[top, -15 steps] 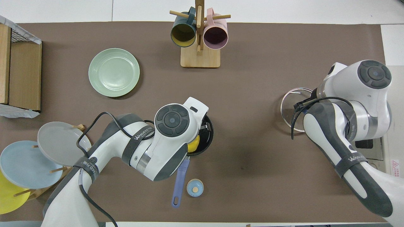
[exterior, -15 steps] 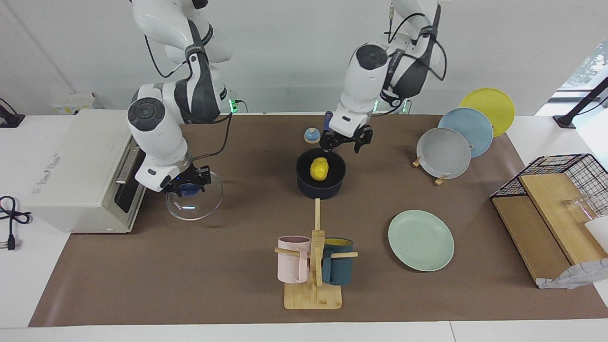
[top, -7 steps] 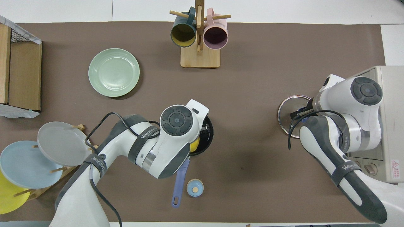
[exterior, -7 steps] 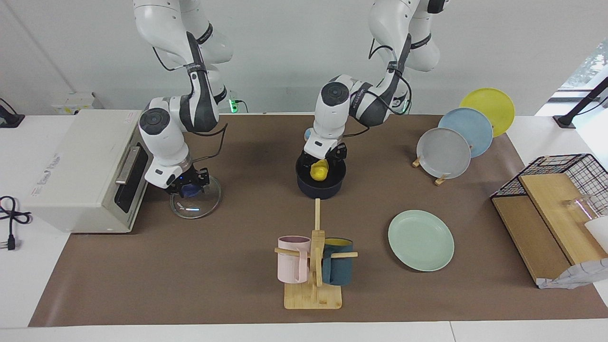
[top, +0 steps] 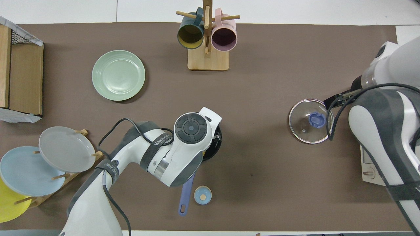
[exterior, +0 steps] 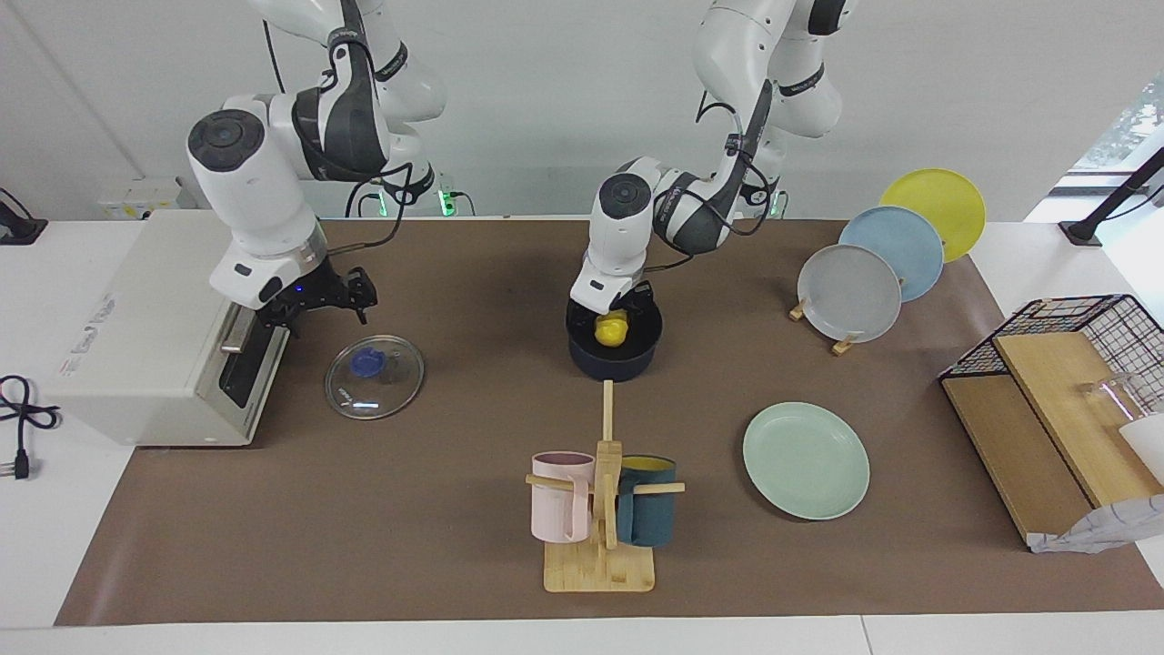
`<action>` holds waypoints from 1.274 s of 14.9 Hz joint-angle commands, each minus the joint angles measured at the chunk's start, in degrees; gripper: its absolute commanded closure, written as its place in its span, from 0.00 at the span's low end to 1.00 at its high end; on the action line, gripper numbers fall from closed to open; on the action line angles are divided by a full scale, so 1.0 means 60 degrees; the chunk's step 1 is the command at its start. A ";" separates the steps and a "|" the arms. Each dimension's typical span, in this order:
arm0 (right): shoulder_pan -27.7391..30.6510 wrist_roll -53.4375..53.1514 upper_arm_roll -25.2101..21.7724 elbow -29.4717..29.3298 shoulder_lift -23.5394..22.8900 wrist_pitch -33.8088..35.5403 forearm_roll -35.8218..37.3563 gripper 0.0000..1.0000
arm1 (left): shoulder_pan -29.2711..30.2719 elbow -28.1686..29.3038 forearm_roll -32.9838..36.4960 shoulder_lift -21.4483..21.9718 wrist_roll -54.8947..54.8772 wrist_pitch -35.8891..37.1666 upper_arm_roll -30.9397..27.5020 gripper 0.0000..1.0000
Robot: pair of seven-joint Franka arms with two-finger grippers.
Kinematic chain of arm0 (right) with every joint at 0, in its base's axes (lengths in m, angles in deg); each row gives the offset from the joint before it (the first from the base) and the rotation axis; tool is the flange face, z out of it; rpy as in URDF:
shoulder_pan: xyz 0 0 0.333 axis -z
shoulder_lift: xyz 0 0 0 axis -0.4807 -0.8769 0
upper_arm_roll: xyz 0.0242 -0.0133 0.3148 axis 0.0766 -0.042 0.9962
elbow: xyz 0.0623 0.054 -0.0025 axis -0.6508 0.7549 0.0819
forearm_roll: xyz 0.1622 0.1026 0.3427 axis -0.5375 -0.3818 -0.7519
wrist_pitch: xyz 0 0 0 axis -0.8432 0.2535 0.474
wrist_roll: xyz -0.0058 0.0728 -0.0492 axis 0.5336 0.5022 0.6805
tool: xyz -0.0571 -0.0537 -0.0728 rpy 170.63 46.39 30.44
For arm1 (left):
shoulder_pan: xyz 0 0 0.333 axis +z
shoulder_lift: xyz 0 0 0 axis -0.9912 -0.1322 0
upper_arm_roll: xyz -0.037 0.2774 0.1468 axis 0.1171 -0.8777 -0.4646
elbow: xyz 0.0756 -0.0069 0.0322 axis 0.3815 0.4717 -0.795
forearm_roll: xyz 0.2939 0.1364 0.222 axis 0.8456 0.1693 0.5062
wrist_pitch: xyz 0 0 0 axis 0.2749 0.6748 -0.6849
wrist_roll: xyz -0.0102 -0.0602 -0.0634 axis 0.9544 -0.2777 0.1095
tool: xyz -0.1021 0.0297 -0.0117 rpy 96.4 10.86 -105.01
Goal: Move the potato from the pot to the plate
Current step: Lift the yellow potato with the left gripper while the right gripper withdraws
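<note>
The yellow potato (exterior: 611, 329) lies inside the dark navy pot (exterior: 615, 360) in the middle of the table. My left gripper (exterior: 613, 313) is down inside the pot, right at the potato. In the overhead view my left arm covers most of the pot, and only its rim (top: 217, 144) and blue handle (top: 186, 194) show. The mint-green plate (exterior: 806, 460) lies bare, farther from the robots than the pot and toward the left arm's end; it also shows in the overhead view (top: 118, 75). My right gripper (exterior: 316, 304) is open and empty, raised over the table beside the oven.
A glass lid (exterior: 374, 377) with a blue knob lies flat in front of the white oven (exterior: 136, 318). A mug rack (exterior: 600, 509) stands farther out than the pot. A rack holds grey, blue and yellow plates (exterior: 855, 291). A small blue cap (top: 202, 195) lies beside the pot handle.
My left gripper came down from the pot's rim into the pot at the potato. My right gripper let go of the lid's knob and rose toward the oven.
</note>
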 commanded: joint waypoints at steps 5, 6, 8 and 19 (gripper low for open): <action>0.0094 -0.1693 0.0096 -0.0566 0.0426 0.1295 -0.0015 0.00 | -0.0061 0.0133 -0.0121 0.0021 -0.0307 -0.0121 -0.0160 0.78; 0.0079 -0.1724 0.0081 -0.0888 0.0397 0.1573 -0.0014 0.00 | -0.0032 0.0090 -0.0121 0.0006 -0.0293 -0.0106 -0.0160 1.00; 0.0108 -0.1724 0.0081 -0.1300 0.0455 0.2319 -0.0029 0.00 | -0.0003 0.0016 -0.0121 0.0006 -0.0293 -0.0018 -0.0160 1.00; 0.0561 -0.1739 0.0008 -0.1829 0.0588 0.2908 -0.0190 0.00 | 0.3683 -0.5224 -0.0385 -0.0562 -0.2746 0.4947 -0.0233 1.00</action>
